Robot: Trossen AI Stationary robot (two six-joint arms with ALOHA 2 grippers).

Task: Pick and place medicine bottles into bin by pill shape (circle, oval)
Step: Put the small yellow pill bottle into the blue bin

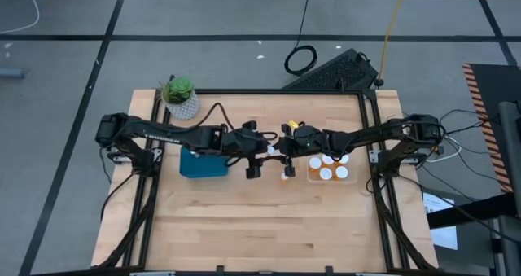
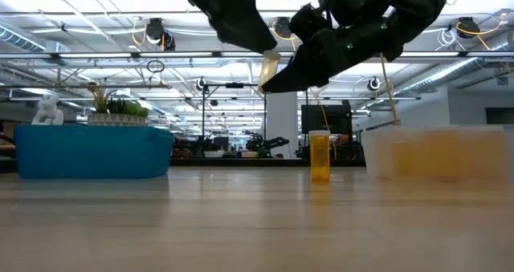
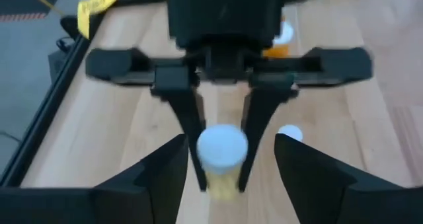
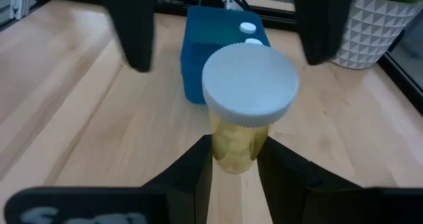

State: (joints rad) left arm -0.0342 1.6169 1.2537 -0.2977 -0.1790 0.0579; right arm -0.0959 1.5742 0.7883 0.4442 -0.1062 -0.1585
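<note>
The blue bin (image 1: 203,163) sits toward the bench's left edge. Mid-bench, the left gripper (image 4: 225,26) hangs spread wide; the right gripper (image 4: 234,161) clamps a white-capped medicine bottle (image 4: 246,112) aloft between them.

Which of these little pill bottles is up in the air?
The bottle clamped in the right gripper. Another bottle stands on the table; the rest sit in bins.

The table (image 1: 269,227) is pale matt wood. The bottle (image 4: 241,141) is translucent amber plastic with a matt white cap; the blue bin (image 4: 198,59) looks like smooth plastic.
</note>
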